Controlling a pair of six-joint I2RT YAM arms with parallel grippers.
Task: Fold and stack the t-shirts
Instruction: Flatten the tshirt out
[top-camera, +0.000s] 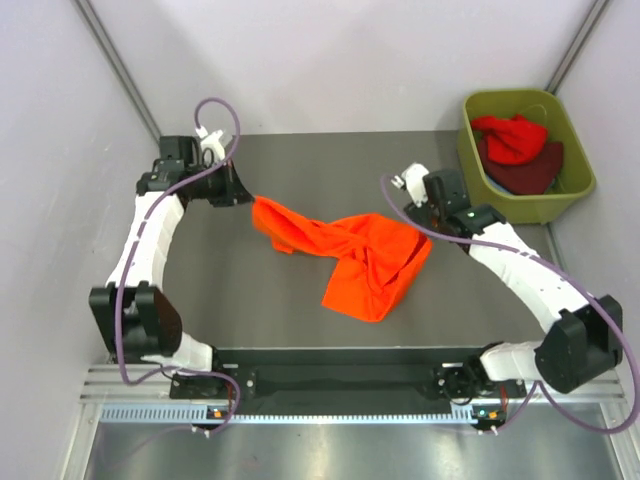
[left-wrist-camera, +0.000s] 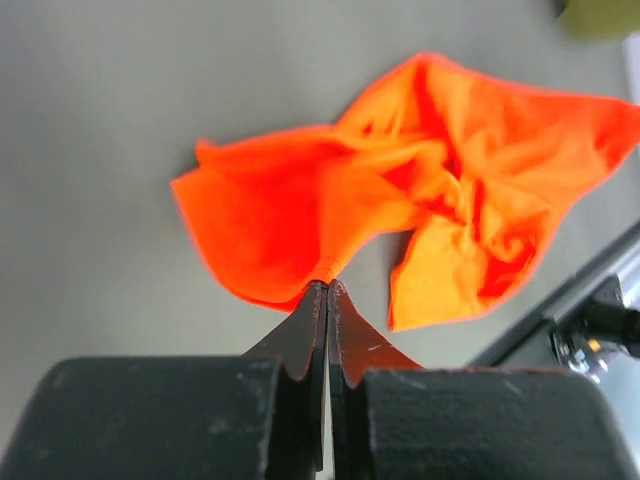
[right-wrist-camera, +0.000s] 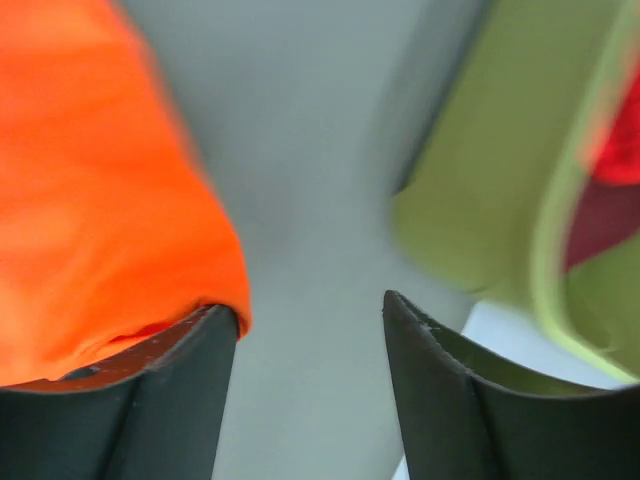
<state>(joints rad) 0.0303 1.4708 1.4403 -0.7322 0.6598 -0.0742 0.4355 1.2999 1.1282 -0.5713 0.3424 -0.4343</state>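
Orange t-shirt (top-camera: 350, 255) unfolded, corner pinched in left gripper (left-wrist-camera: 327, 292). Right gripper (right-wrist-camera: 310, 320) agape, empty, beside cloth. Beyond it, red t-shirt (top-camera: 512, 137), maroon t-shirt (top-camera: 525, 175) in tub (top-camera: 520, 206); none stacked on table.

Table (top-camera: 300, 170): dark grey, matte top, faint sheen.
Back wall (top-camera: 340, 60): plain pale panel, white to lilac.
Left wall (top-camera: 50, 150) and right wall (top-camera: 615, 110): same pale panels, closing in the table.
Corner struts, far left (top-camera: 118, 65) and far right (top-camera: 577, 45): grey metal bars.
Near edge: slotted aluminium rail (top-camera: 330, 412), with a brushed metal surface (top-camera: 330, 450) below.
Light: even, diffuse, soft shadows.
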